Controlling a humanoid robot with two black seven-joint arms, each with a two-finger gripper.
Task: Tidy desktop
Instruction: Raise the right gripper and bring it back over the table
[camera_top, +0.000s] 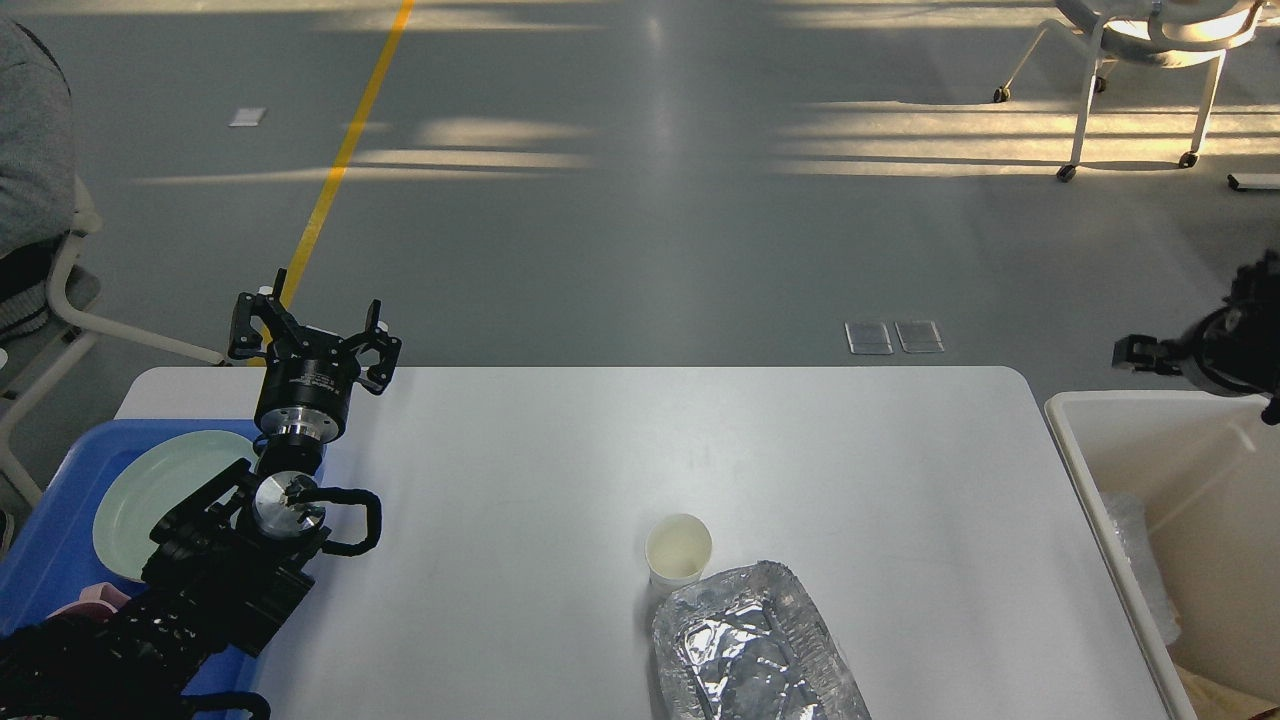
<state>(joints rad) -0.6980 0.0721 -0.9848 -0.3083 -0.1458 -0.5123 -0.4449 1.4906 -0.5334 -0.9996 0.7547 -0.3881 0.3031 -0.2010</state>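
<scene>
White desktop; blue tray with pale green plate; cream cup; silver foil pan; off-white bin; my grippers black.

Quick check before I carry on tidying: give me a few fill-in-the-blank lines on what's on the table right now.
1. The paper cup stands just behind the ____ tray on the desktop.
2. The pale green plate lies in the ____ tray.
3. The left gripper hovers with its fingers ____.
4. The bin sits off the desktop's ____ edge.

Missing words: foil; blue; open; right
</scene>
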